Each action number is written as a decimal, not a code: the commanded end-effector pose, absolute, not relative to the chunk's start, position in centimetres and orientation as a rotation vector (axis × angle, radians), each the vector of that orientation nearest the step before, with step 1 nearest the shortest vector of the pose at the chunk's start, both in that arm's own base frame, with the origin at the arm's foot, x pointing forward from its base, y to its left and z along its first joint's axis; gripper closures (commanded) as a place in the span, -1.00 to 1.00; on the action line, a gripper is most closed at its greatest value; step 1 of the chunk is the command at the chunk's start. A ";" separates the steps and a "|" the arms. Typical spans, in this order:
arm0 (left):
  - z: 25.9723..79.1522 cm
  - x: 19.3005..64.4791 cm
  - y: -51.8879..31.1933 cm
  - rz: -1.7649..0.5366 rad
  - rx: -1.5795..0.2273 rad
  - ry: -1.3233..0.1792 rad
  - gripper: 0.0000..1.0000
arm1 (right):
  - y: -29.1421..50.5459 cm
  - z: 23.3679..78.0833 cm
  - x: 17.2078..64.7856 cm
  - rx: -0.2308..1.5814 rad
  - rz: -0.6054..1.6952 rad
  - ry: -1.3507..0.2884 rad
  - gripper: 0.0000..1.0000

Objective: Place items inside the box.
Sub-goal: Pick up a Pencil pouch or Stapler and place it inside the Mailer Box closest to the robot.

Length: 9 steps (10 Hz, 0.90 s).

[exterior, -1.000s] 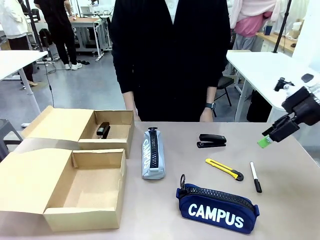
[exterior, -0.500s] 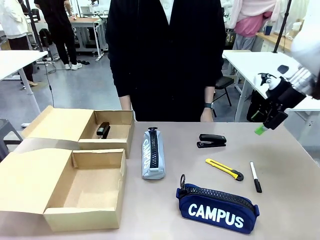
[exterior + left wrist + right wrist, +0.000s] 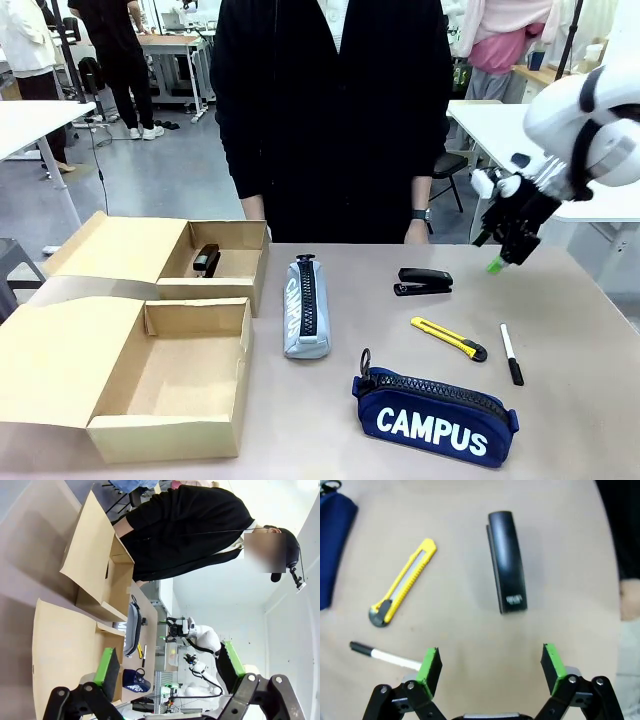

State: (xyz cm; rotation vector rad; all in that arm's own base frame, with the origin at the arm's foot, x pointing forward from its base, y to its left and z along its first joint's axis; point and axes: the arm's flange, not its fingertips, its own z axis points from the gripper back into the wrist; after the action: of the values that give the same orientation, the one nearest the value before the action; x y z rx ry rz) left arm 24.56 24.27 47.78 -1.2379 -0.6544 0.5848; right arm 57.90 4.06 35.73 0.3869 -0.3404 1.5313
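Here my right jaws hung wide open and empty above the surface [image 3: 570, 330], just right of the stapler [image 3: 424, 281]. The knife [image 3: 448, 338] and marker [image 3: 511, 354] lay on my side of the stapler, with the navy case [image 3: 435, 415] nearer still. The grey case [image 3: 306, 306] lay left of the stapler and the near box [image 3: 165, 440] farther left. My left jaws gaped too, holding nothing.

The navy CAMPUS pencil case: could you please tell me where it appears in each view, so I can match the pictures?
Front view: navy CAMPUS pencil case at bottom right, nearest the camera.
Left wrist view: small, low and left of centre.
Right wrist view: top left corner, cut off by the picture's edge.
Shared landmark: the yellow utility knife lying beside it.
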 end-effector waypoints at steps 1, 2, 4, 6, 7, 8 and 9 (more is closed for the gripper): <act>47.9 24.6 24.3 0.566 -1.253 -0.684 -1.00 | 5.7 33.8 59.7 0.401 1.592 -0.346 -1.00; 47.9 24.6 24.3 0.566 -1.253 -0.684 -1.00 | 6.8 32.4 59.9 0.409 1.601 -0.354 -1.00; 47.9 24.6 24.3 0.566 -1.253 -0.684 -1.00 | 8.8 29.6 60.4 0.441 1.590 -0.390 -1.00; 47.9 24.6 24.3 0.566 -1.253 -0.684 -1.00 | 9.5 28.7 60.5 0.403 1.539 -0.467 -1.00; 47.9 24.6 24.3 0.566 -1.253 -0.684 -1.00 | 9.5 28.5 60.6 0.422 1.537 -0.466 -1.00; 47.9 24.6 24.3 0.566 -1.253 -0.684 -1.00 | 9.7 28.0 60.7 0.439 1.542 -0.428 -1.00; 47.9 24.6 24.3 0.566 -1.253 -0.684 -1.00 | 9.7 27.7 60.7 0.451 1.542 -0.419 -1.00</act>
State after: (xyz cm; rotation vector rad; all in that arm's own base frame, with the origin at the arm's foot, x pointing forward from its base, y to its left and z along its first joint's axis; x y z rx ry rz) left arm 24.58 24.27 47.83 -1.2413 -0.6575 0.5849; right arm 60.54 9.87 28.15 0.4339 -0.3953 1.5141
